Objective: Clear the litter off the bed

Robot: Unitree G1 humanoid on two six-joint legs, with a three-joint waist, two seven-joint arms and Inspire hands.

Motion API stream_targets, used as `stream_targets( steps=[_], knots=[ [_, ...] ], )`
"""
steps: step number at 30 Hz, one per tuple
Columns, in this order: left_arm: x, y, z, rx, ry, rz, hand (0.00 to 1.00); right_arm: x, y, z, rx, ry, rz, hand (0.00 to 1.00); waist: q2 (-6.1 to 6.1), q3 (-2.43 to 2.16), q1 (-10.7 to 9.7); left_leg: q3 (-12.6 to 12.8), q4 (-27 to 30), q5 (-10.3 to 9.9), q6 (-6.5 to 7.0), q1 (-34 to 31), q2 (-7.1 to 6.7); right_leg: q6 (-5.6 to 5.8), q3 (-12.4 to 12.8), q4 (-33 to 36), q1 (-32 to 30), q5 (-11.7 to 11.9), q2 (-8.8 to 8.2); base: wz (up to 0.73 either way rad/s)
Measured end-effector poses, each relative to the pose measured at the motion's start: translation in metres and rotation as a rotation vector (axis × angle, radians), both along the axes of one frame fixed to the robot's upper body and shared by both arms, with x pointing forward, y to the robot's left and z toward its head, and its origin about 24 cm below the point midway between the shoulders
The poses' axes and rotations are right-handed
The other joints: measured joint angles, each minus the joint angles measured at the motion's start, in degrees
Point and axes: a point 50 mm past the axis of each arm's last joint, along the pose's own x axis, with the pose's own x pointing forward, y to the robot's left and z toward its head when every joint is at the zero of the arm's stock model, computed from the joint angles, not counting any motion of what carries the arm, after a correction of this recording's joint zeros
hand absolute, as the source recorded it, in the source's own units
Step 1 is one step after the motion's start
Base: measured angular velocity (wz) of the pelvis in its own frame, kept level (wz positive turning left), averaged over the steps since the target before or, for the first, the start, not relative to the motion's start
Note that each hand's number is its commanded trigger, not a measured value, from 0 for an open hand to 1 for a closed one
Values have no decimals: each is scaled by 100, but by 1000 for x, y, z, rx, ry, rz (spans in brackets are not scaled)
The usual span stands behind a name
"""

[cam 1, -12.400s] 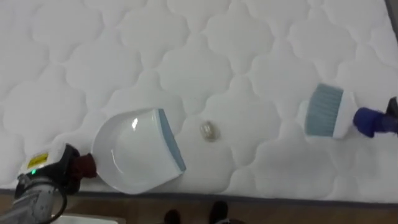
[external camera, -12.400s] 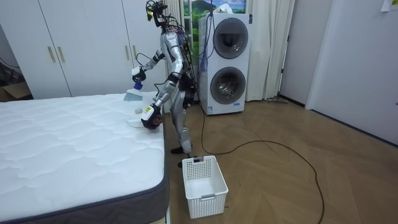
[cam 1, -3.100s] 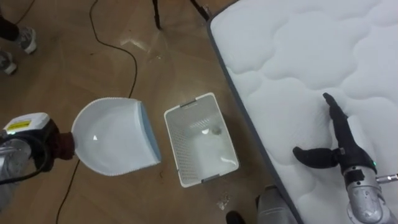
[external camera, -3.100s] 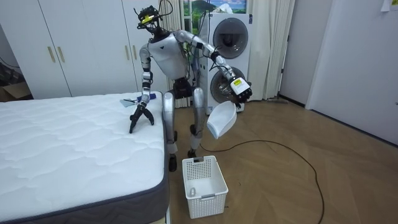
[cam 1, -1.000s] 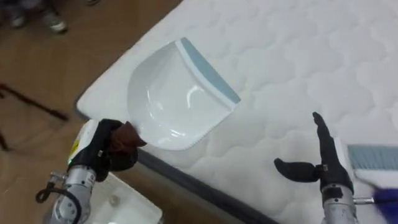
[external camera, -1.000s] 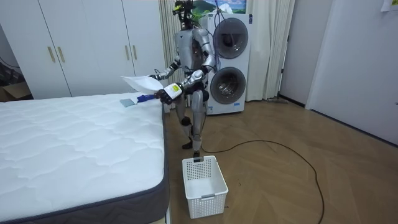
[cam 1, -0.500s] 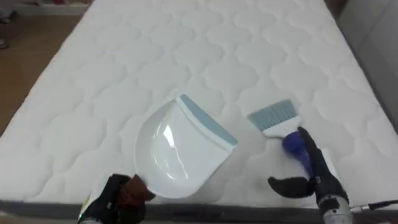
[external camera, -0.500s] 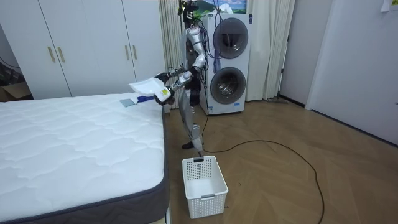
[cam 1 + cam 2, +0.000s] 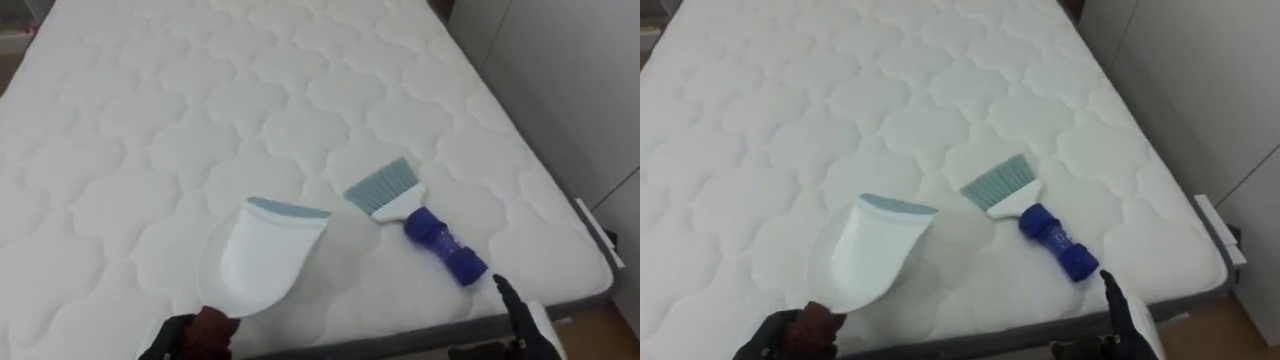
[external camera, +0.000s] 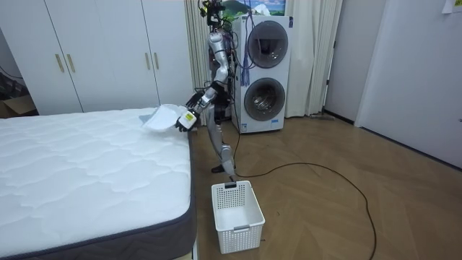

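A white dustpan (image 9: 262, 258) with a pale blue lip hangs low over the white quilted mattress (image 9: 150, 110), its mouth facing away from me. My left hand (image 9: 190, 340) is shut on its brown handle at the bottom edge of the left eye view. Just to its right a brush (image 9: 415, 220) with pale bristles and a blue handle lies on the mattress. My right hand (image 9: 515, 315) shows at the lower right, near the bed's edge, open with straight fingers and holding nothing. In the room view the dustpan (image 10: 162, 115) is over the bed's far corner.
I stand at the bed's far corner in front of the stacked washing machines (image 10: 268, 65). A white plastic basket (image 10: 237, 206) sits on the wooden floor beside the bed. White wardrobes (image 10: 94, 50) line the wall behind the bed.
The view has swung further over the bed. The dustpan has come down lower over the mattress, close to the brush. My right hand has sunk to the picture's lower edge.
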Motion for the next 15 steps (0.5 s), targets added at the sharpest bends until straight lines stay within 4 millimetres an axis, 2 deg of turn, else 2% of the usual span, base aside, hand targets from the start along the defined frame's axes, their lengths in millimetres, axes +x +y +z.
stream_targets(
  steps=[6,9,10,11,12,15],
  knots=[
    [-31,29,-12,61,90,208,0,-28,-10,-16,-4,129,-119,0,36,1,7,37,-36,-105,22,137,-5,27,-53,69,32,-20,15,-20],
    [-43,36,-14,81,103,328,0,-41,-17,-19,-15,167,-188,0,39,3,7,26,-40,-151,40,138,-5,55,-65,38,43,2,17,-2],
    [-47,38,-15,99,109,365,0,-45,-18,-19,-19,174,-198,0,41,18,11,15,-62,-157,47,164,-7,67,-64,23,92,9,21,0],
    [-50,39,-15,107,111,388,0,-47,-18,-19,-18,176,-204,0,62,27,16,13,-94,-159,49,193,-8,68,-62,25,103,9,26,0],
    [-54,42,-15,122,111,444,0,-47,-17,-20,-16,173,-221,0,48,9,18,-5,-155,-164,54,220,-8,69,-60,31,100,8,37,0],
    [-63,46,-14,156,97,568,0,-50,-17,-21,-20,178,-251,0,21,4,83,10,-256,-163,55,278,-4,70,-48,30,99,15,58,-3]
  ],
)
